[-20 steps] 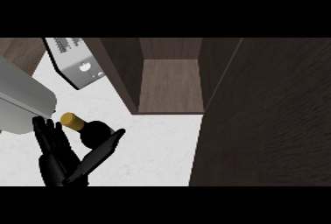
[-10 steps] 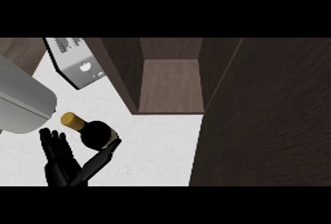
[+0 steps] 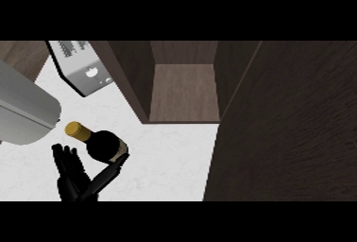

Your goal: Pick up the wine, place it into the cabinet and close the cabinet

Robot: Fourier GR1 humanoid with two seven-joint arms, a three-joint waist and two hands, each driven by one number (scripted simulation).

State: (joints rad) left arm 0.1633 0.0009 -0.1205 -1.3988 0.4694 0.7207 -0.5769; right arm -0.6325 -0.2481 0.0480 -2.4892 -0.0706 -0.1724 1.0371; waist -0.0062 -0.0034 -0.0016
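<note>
Dark gold-capped wine bottle [image 3: 103, 144] not yet held, between open thumb and straight fingers of black hand [image 3: 75, 177], near open dark wooden cabinet [image 3: 182, 92].

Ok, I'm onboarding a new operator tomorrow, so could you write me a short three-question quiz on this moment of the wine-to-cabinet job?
1. True or false: the wine bottle already stands inside the cabinet.
2. Which best describes the black hand in the lower left of the head view?
A. It rests flat on the counter, away from the bottle.
B. It is at the bottle, with fingers on one side and thumb on the other.
C. It pushes the cabinet door.
3. Fill in: the bottle's top is ____ in colour.

Key
1. False: it is over the white counter, in front of the open cabinet.
2. B
3. Gold
</note>
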